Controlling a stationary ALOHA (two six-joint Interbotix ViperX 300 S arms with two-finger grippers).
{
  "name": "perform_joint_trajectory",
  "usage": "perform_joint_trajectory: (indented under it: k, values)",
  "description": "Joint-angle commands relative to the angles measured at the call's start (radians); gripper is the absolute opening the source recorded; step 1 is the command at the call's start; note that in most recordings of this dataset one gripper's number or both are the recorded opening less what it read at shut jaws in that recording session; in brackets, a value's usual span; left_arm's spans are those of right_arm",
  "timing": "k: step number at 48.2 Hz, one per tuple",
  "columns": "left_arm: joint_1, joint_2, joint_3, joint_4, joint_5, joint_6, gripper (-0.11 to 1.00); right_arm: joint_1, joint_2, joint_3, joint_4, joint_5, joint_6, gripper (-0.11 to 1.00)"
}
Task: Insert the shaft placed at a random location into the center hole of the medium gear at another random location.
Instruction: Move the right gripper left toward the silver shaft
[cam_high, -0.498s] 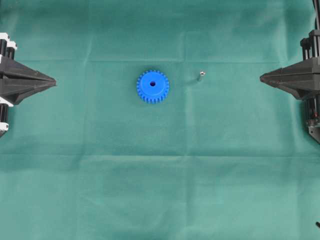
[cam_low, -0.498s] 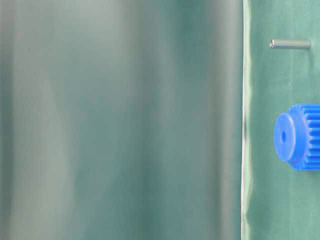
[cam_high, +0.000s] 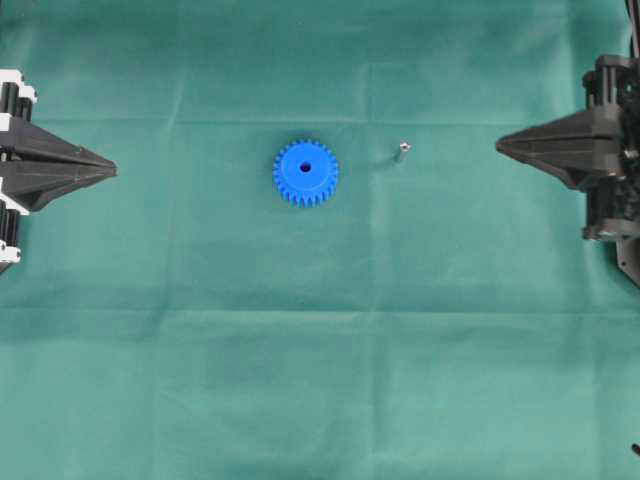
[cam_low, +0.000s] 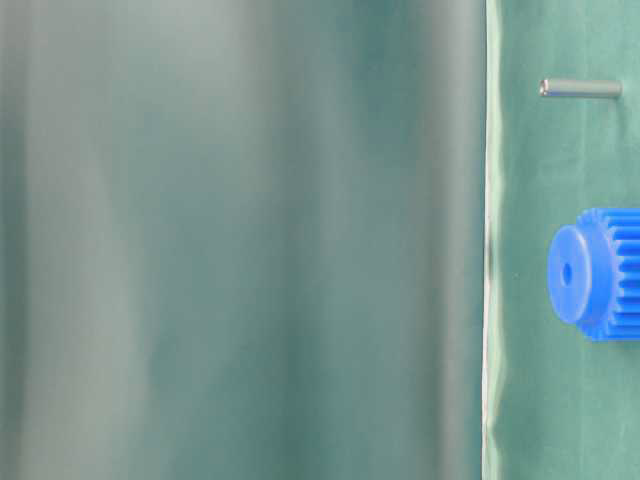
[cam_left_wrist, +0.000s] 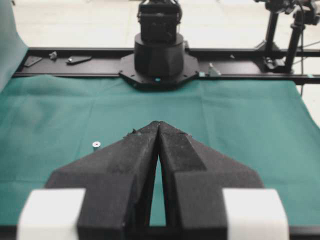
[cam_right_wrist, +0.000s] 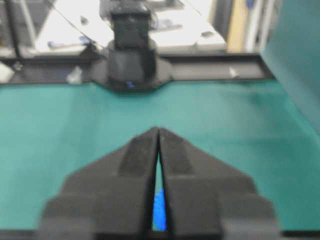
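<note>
Grippers frame a green cloth from either side, both empty and pinched closed, their fingertips meeting at a point in each wrist view. Seen over the left gripper, the shaft stands upright on the cloth, ahead and to the left, well apart from the tips. Over the right gripper, a sliver of blue gear shows through the narrow slit between the fingers; that view is blurred.

From overhead, the gear lies flat near the middle of the cloth, its center hole facing up and unfilled. The shaft sits to its right, apart from it, between the gear and the right gripper. The left gripper points inward from the left edge, far from both parts.

Against the frame half a second earlier, the right gripper has pushed inward toward the shaft and sits slightly higher in the overhead view; the left gripper, gear and shaft are unchanged.

At table level, shaft and gear appear at the right edge, unmoved.
</note>
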Motion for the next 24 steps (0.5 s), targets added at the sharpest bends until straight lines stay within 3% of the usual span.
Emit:
perform_joint_trajectory:
  k: [1, 12, 18, 24]
  values:
    - [0.011, 0.009, -0.026, 0.005, -0.005, 0.0, 0.0, -0.034, 0.051, -0.014, 0.002, -0.018, 0.008, 0.24]
    - [0.014, 0.011, -0.026, 0.005, -0.005, 0.002, 0.0, -0.097, 0.278, 0.008, -0.003, -0.138, -0.015, 0.89]
    - [0.014, 0.014, -0.023, 0.003, -0.005, 0.002, 0.0, -0.133, 0.417, 0.011, 0.002, -0.238, -0.02, 0.84]
    - [0.014, 0.018, -0.023, 0.003, -0.005, 0.0, 0.0, -0.15, 0.543, 0.005, 0.002, -0.31, -0.02, 0.85]
